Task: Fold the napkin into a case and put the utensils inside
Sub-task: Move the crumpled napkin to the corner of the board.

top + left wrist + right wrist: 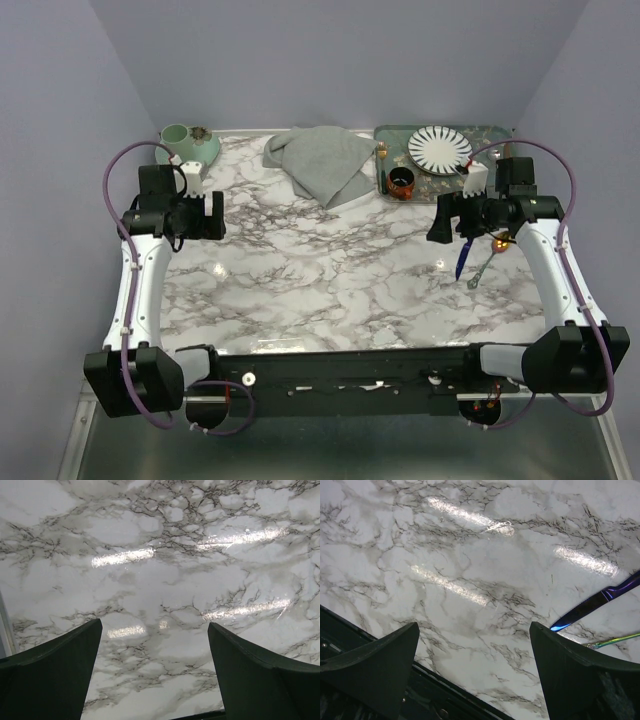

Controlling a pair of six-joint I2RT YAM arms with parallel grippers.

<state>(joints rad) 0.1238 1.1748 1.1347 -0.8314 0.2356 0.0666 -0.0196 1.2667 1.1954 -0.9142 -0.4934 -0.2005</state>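
The grey napkin (320, 162) lies rumpled and unfolded at the far edge of the marble table (330, 280), just left of the green tray (392, 134). The utensils lie beside each other under the right arm. The dark blue knife (462, 260) runs nearly near-to-far, and the spoon (482, 272) slants near-left to far-right. The left gripper (155, 625) and right gripper (472, 625) hover with jaws spread wide, holding nothing.

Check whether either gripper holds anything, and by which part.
Nothing is held. The left gripper and right gripper both stand open and empty; the napkin and utensils lie untouched.
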